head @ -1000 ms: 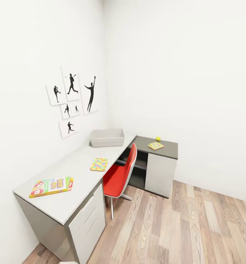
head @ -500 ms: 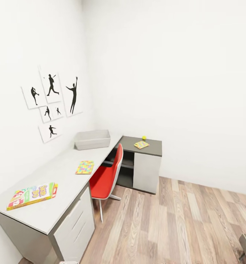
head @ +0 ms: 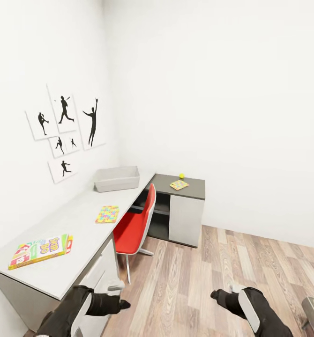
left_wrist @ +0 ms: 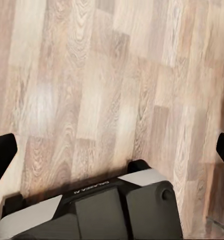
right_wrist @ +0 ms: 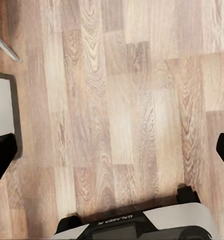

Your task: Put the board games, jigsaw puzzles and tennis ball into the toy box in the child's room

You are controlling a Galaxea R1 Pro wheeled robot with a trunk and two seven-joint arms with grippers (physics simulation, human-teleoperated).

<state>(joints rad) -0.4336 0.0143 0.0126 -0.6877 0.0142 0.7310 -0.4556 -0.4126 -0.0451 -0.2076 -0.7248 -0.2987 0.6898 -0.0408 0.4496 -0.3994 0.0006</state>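
From the head view I see the toy box (head: 116,179) mid-left on the table (head: 77,220), with a game box (head: 40,248) lower left; nothing is packed yet. My left gripper (left_wrist: 112,150) and right gripper (right_wrist: 112,150) point at the floor, open, holding nothing. Next I roll closer.

The table (head: 77,262) carries a board game (head: 41,250), two jigsaw puzzles (head: 108,214); toy box (head: 116,178); tennis ball (head: 181,176).
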